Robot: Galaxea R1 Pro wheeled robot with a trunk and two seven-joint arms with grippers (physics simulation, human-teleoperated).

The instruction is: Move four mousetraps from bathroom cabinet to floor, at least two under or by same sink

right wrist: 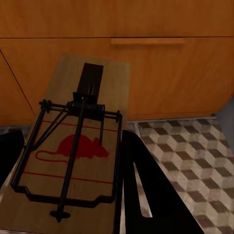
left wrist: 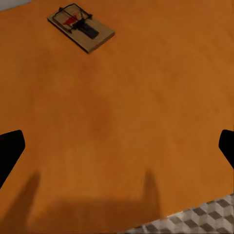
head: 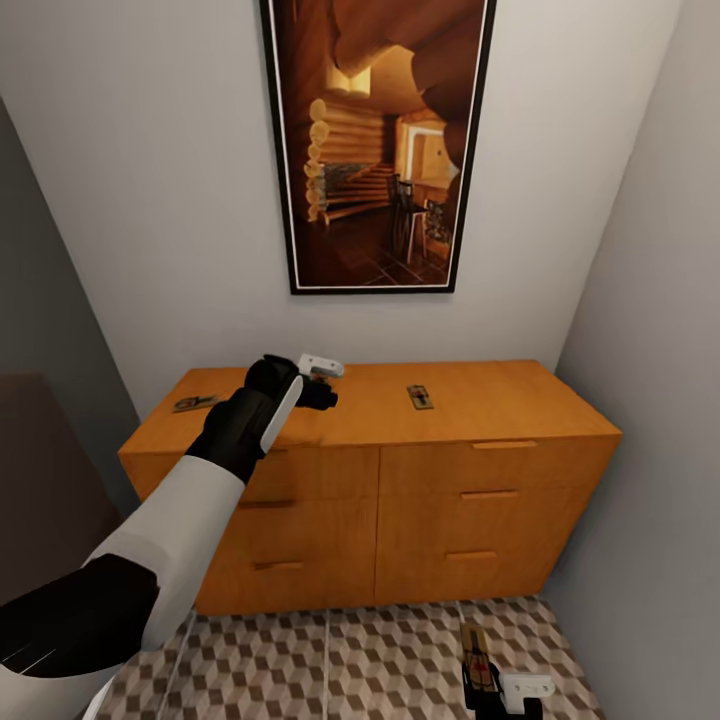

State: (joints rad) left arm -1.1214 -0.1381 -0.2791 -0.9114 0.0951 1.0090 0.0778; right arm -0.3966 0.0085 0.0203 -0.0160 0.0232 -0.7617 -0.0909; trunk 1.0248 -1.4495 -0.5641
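Head view cuts off my right gripper (head: 490,690) at frame bottom; right wrist view shows it clamped on mousetrap (right wrist: 73,161) near floor (right wrist: 195,156). Left gripper (head: 322,380) spread wide above cabinet (head: 480,400) top; second mousetrap (left wrist: 80,27) lies ahead, third (head: 195,404) in plain view beside arm.

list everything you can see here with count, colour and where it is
flat tan wooden mousetraps with dark wire: three; one on the cabinet top at centre-right, one near its left end, one held in the right gripper
orange-brown wooden drawer cabinet: one, against the wall
brown, beige and white cube-pattern floor tiles: in front of the cabinet
black-framed picture of a log interior: one, on the wall above the cabinet
left gripper: open, above the cabinet top
right gripper: low above the tiles, shut on a mousetrap
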